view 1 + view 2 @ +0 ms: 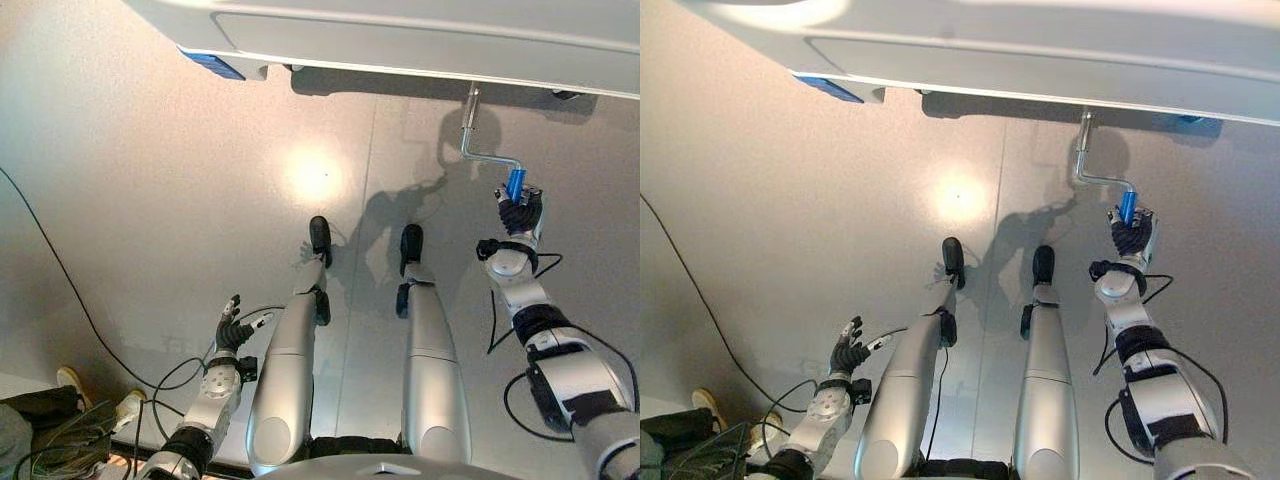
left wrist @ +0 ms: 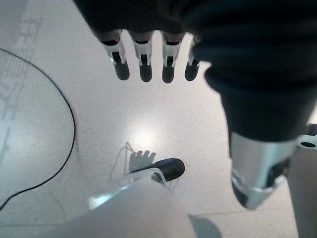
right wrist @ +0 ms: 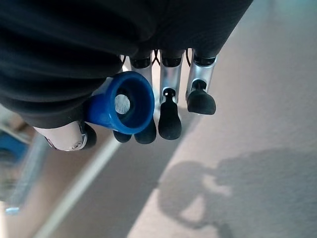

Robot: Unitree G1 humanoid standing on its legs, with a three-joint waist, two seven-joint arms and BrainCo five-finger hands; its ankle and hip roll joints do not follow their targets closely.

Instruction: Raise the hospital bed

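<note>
The hospital bed's pale foot end (image 1: 400, 40) spans the top of the eye views. A silver crank (image 1: 470, 130) hangs from under it at the right and bends out to a blue grip (image 1: 515, 184). My right hand (image 1: 520, 215) reaches up to that grip. In the right wrist view the blue grip (image 3: 124, 106) is seen end-on, with the fingers (image 3: 168, 114) curled beside it and the thumb on its other side. My left hand (image 1: 232, 330) hangs low at the left, away from the bed, its fingers (image 2: 143, 64) straight over the bare floor.
A blue fitting (image 1: 212, 65) sits under the bed's left corner and a dark caster (image 1: 567, 95) under its right side. A person's shoes (image 1: 70, 380) stand at the lower left. Smooth grey floor lies between me and the bed.
</note>
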